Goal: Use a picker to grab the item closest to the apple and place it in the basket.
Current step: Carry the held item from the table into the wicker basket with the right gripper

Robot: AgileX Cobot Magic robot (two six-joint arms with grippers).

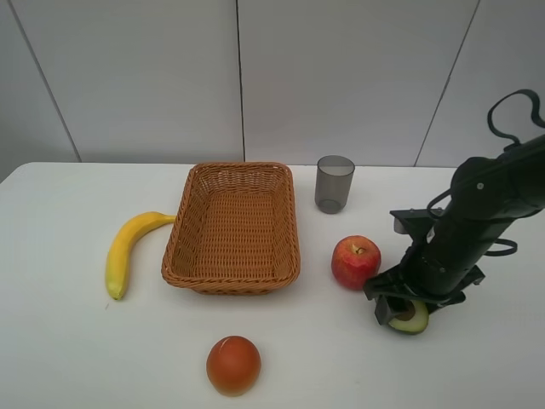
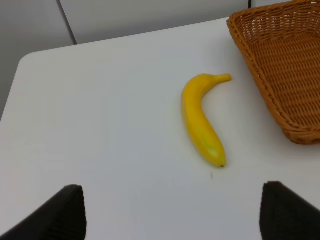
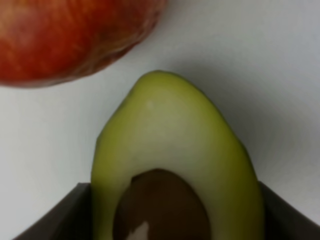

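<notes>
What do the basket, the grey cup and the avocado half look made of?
The basket looks like woven wicker or rattan, tan with a slight sheen; the weave strands show. The grey cup is probably smoky translucent plastic, since its wall lets light through. The avocado half is likely moulded plastic, with smooth, uniform flesh; real is not excluded.

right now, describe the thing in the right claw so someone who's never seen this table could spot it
From the wicker basket in the middle, go right to the red apple. Just right of it, nearer the camera, an avocado half sits in the right claw. It alone is green, with a brown pit.
</notes>
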